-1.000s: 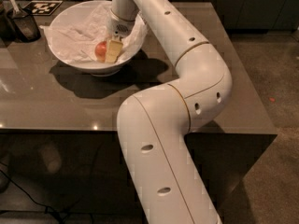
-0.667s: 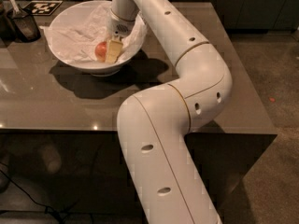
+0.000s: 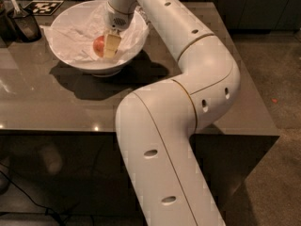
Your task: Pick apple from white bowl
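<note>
The white bowl (image 3: 66,55) stands at the back left of the table, lined with crumpled white paper. The small red-orange apple (image 3: 98,45) lies inside it, near the middle. My gripper (image 3: 108,46) reaches down into the bowl from the white arm (image 3: 188,51) and sits right at the apple, covering its right side. The apple's left half shows.
A small dark cup (image 3: 26,25) with a utensil stands left of the bowl. A black-and-white marker card (image 3: 43,5) lies behind the bowl. The dark table's (image 3: 47,102) front edge is near; its right edge drops to the floor.
</note>
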Robot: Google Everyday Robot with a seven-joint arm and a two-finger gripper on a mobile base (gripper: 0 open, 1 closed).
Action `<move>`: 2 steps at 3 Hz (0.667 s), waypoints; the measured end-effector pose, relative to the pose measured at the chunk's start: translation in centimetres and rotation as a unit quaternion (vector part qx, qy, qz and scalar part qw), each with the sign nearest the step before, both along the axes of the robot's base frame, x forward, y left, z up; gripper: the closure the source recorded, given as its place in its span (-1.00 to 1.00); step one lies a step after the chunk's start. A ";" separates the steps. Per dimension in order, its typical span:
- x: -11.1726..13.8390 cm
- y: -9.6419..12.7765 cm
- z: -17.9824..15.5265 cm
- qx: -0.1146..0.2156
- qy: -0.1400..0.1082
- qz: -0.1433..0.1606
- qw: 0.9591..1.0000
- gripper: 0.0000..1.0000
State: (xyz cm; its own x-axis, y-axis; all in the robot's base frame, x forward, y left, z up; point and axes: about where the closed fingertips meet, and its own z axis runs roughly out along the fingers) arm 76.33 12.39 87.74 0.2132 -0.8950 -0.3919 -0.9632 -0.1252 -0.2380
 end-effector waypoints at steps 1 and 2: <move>-0.9 0.0 2.5 0.002 -0.020 -0.006 1.000 1.00; -2.4 -0.1 4.6 0.003 -0.036 -0.008 0.999 1.00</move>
